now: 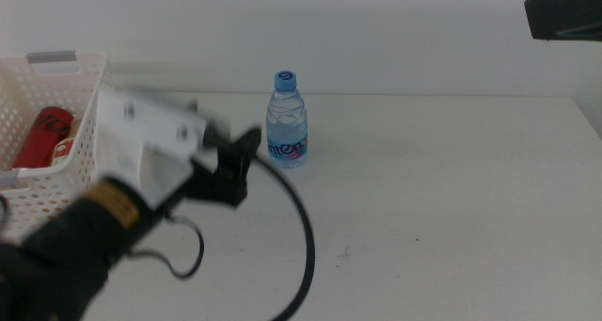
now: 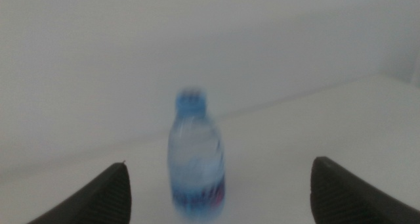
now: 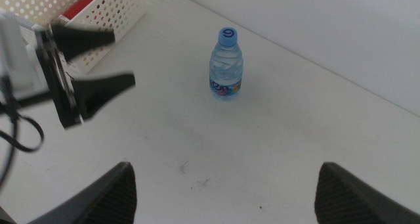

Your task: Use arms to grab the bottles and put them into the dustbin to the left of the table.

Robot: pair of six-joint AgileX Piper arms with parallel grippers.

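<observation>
Left claw released and pointed at upright water bottle on surface, cola can laid in dustbin, right claw released above.

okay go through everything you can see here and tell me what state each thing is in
Water bottle: upright on the table, capped, not gripped.
Red cola can: lying in the dustbin.
Left claw: open, short of the water bottle, pointed at it.
Right claw: open, empty, above the table.
</observation>
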